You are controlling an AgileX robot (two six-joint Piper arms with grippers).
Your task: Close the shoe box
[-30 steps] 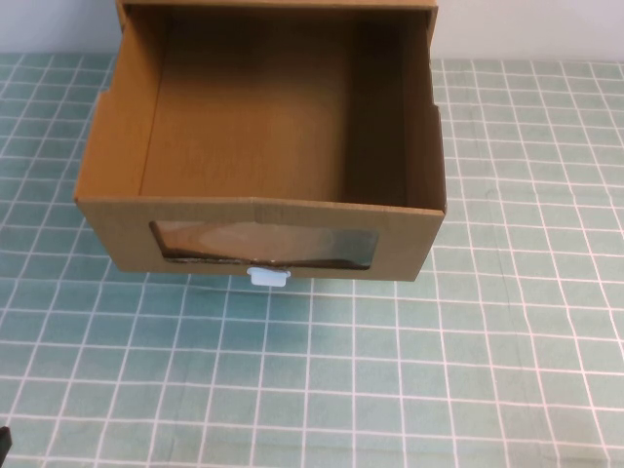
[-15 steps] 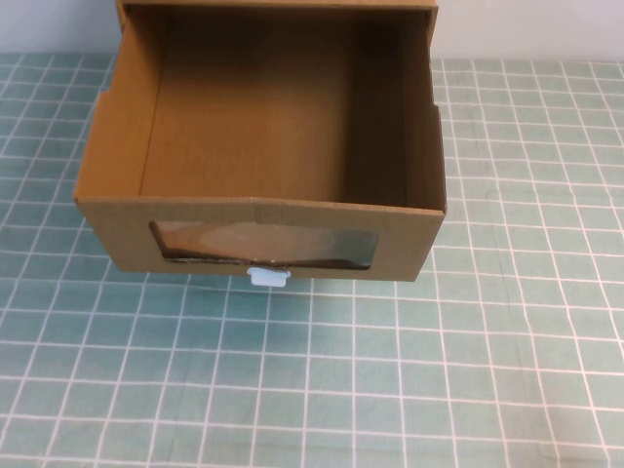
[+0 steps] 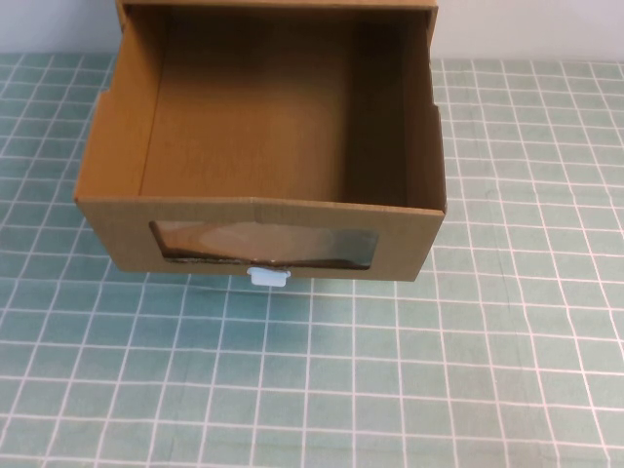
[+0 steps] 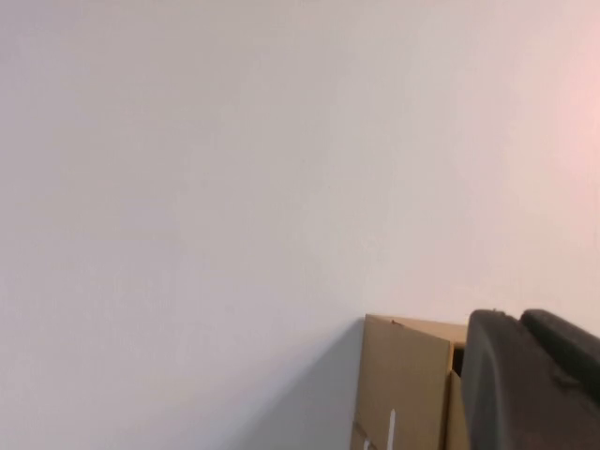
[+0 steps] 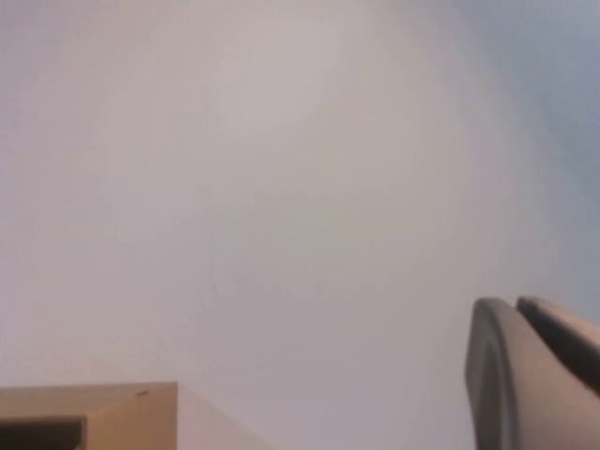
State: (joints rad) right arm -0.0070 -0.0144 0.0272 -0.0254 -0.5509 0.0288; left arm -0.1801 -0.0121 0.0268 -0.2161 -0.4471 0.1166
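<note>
Two grippers belong to this rig, yet neither one reaches over the table in the high view. From the left wrist view, only a dark rounded piece of the left gripper shows at the edge, too little to tell whether it is spread or closed, and nothing is seen in its hold. The right gripper shows the same way in its own wrist view, a grey curved edge, its opening impossible to judge. Both wrist cameras look at a pale wall with only a cardboard corner low in view, so the arms seem raised and drawn back, well apart from the work. On the green gridded mat the shoe box sits at the far middle, its drawer pulled out toward the near side, interior bare, clear window in front and the small white pull tab just below it.
</note>
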